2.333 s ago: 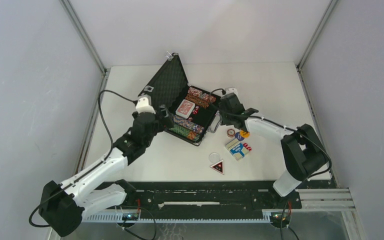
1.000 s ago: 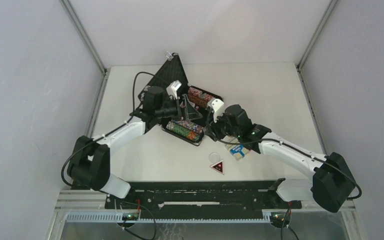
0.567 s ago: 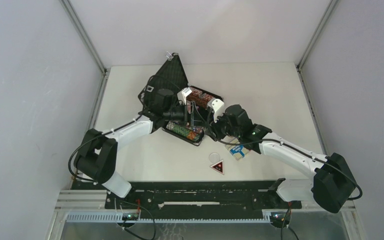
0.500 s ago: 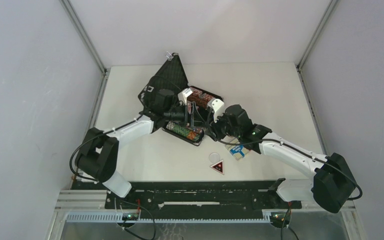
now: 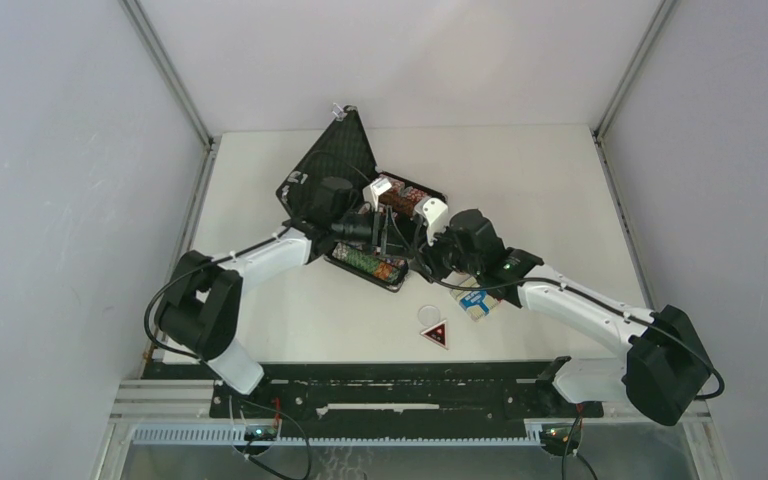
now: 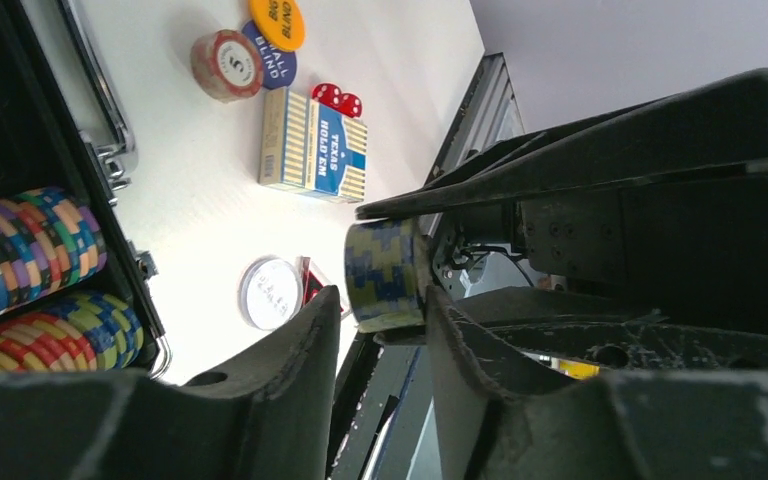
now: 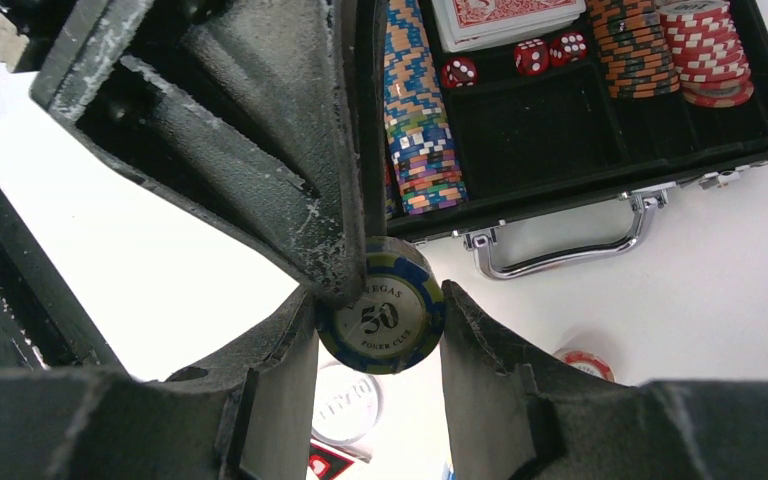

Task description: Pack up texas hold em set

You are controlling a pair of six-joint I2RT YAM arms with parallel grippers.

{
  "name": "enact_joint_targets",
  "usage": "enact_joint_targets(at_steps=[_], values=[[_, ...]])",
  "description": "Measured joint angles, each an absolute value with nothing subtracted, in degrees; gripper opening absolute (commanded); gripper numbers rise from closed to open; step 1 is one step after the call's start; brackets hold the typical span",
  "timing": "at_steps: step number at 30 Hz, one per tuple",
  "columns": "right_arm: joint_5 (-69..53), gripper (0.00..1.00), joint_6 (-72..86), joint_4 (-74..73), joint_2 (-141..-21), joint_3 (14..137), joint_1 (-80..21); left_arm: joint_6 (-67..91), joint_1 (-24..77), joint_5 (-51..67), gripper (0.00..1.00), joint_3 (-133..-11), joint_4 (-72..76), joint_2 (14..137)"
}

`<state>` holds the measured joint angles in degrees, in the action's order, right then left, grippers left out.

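Observation:
The black briefcase [image 5: 332,170] lies open, lid raised at the back left. Its tray [image 7: 600,180] holds multicoloured chip rows [image 7: 415,120], a red deck [image 7: 500,15] and red dice [image 7: 530,55]. My right gripper [image 7: 380,300] hovers just off the case's handle [image 7: 560,250], shut on the rims of a short blue-and-yellow "50" chip stack [image 7: 385,315]. My left gripper [image 6: 380,305] reaches across the case and is closing onto the flat faces of that same chip stack [image 6: 385,275].
To the right of the case lie a blue card box [image 6: 315,145] with two red dice, a red "5" chip [image 6: 228,65], and orange [image 6: 277,20] and blue blind tokens. A white round button [image 5: 429,315] and a red triangular card [image 5: 436,334] lie nearer the bases.
My left arm has swung from the lid across the case to the right gripper, and its jaws have narrowed round the chip stack. The right arm has held still for the last second.

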<state>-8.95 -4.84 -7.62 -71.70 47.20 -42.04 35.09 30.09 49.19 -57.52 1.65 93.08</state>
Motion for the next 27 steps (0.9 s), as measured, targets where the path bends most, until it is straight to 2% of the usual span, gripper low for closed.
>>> enact_joint_targets(at_steps=[5, 8, 13, 17, 21, 24, 27], values=[[-8.71, 0.0, -4.89, -7.88, -71.83, 47.2, -42.09, 35.22, 30.37, 50.41, 0.31, -57.89, 2.42, 93.21], [-8.64, 0.0, -4.89, -7.99, -71.85, 47.2, -42.09, 35.62, 30.37, 50.89, 0.39, -57.89, 2.72, 93.6], [-8.62, 0.0, -4.89, -8.23, -71.85, 47.2, -42.09, 35.59, 30.41, 51.77, 0.38, -57.89, 3.42, 94.32], [-8.67, 0.0, -4.89, -8.47, -71.85, 47.2, -42.09, 35.55, 30.52, 52.25, 0.51, -57.89, 3.68, 94.61], [-8.91, 0.0, -4.89, -8.54, -71.85, 47.2, -42.13, 35.53, 30.59, 52.27, 0.53, -57.89, 3.75, 94.94], [-8.93, 0.0, -4.93, -8.75, -71.85, 47.2, -42.13, 35.55, 30.63, 52.34, 0.49, -57.89, 3.77, 95.24], [-8.95, 0.0, -4.99, -8.88, -71.9, 47.2, -42.13, 35.55, 30.74, 52.84, 0.4, -57.89, 3.88, 95.33]])
